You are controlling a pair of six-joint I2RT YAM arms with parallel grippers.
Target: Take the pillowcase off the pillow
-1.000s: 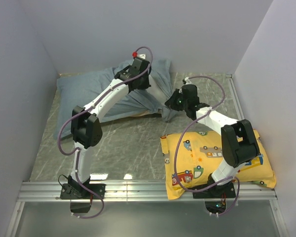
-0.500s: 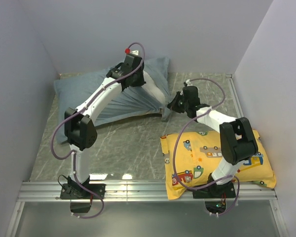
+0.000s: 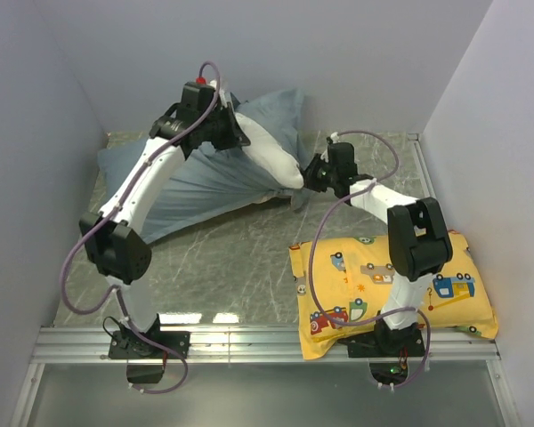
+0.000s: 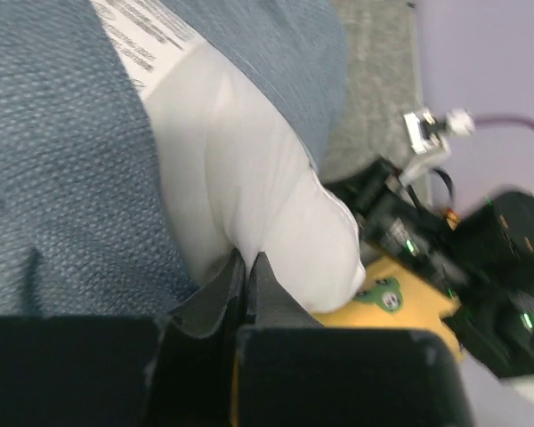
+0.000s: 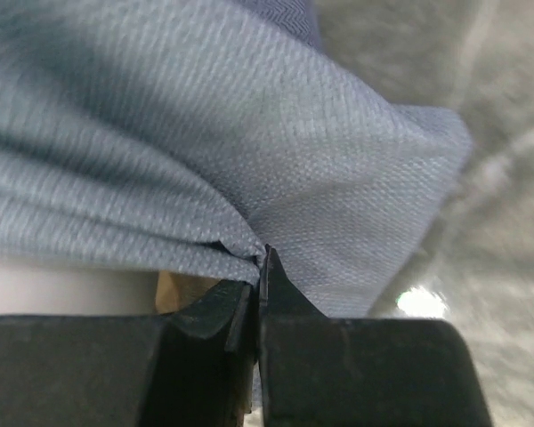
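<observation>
The blue-grey pillowcase (image 3: 187,182) lies at the back left of the table, with its open end facing right. The white pillow (image 3: 271,156) sticks partly out of that opening. My left gripper (image 3: 240,135) is raised over it; in the left wrist view it (image 4: 249,260) is shut on a fold of the white pillow (image 4: 240,178), with the pillowcase (image 4: 62,178) beside it. My right gripper (image 3: 310,174) is low at the opening; in the right wrist view it (image 5: 261,258) is shut on the pillowcase's edge (image 5: 249,133).
A yellow cartoon-vehicle print pillow (image 3: 392,285) lies at the front right, under the right arm, and shows in the left wrist view (image 4: 383,294). Grey walls close in the back and both sides. A metal rail (image 3: 267,342) runs along the near edge.
My left arm has risen and swung left and back, drawing more of the white pillow out of the pillowcase. My right gripper has closed on the case's edge, shifting slightly back.
</observation>
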